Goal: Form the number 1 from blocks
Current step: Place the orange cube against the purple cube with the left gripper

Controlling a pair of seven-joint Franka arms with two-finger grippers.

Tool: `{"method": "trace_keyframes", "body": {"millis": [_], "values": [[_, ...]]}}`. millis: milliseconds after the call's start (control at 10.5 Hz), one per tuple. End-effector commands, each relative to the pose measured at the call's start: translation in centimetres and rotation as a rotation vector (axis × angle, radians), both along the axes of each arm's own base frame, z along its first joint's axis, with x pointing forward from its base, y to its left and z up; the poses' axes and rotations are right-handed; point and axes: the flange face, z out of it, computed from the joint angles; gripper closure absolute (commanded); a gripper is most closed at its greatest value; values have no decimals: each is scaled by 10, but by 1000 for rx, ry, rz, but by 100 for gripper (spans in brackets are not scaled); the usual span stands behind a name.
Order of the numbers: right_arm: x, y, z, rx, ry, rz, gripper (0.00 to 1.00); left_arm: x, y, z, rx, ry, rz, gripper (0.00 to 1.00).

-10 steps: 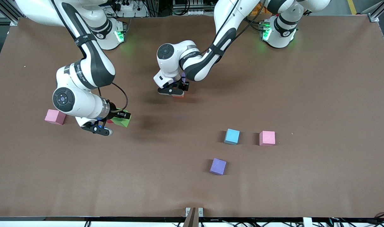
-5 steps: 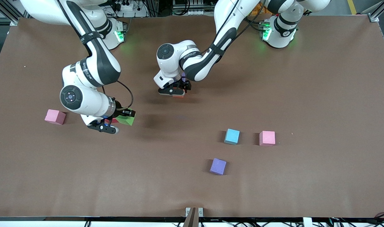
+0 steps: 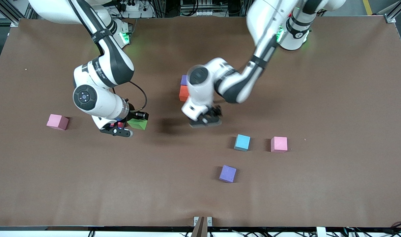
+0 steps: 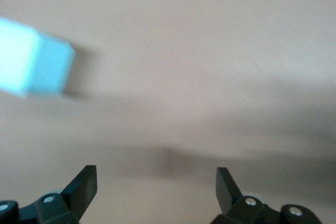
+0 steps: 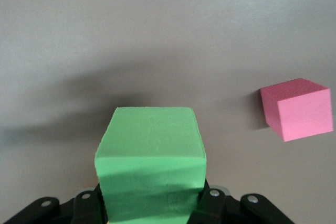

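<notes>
- the right wrist view shows the right gripper (image 5: 152, 203) clamped on the green block (image 5: 150, 156); the front view adds the orange-red block (image 3: 183, 93) touching the dark purple block (image 3: 184, 80), mid-table.
- the left gripper (image 4: 156, 182) gapes wide, empty, near the one light blue block (image 4: 32, 65).
- two pink cubes (image 3: 279, 144).

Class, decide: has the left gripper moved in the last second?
Yes. The left gripper, open, has left the orange-red block and moved toward the light blue block.

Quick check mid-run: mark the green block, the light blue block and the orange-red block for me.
green block (image 5: 150, 153): right wrist view, top face.
light blue block (image 3: 242, 142): front view, top face.
orange-red block (image 3: 183, 93): front view, visible face beside the left arm.
</notes>
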Motion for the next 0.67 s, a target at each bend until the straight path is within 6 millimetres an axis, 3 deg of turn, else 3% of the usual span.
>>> {"method": "trace_keyframes", "body": {"millis": [0,190,286,571], "values": [[-11,32,2,1,-4,48,100,36,50,7,15,19,-122,0],[-38,72,0,-12,22,76,100,57,83,-7,29,59,-346,0],[-58,95,-5,-11,40,103,100,65,94,-7,-8,80,-379,0],[-134,151,-3,-30,85,173,100,71,108,-15,-33,105,-425,0]]}}
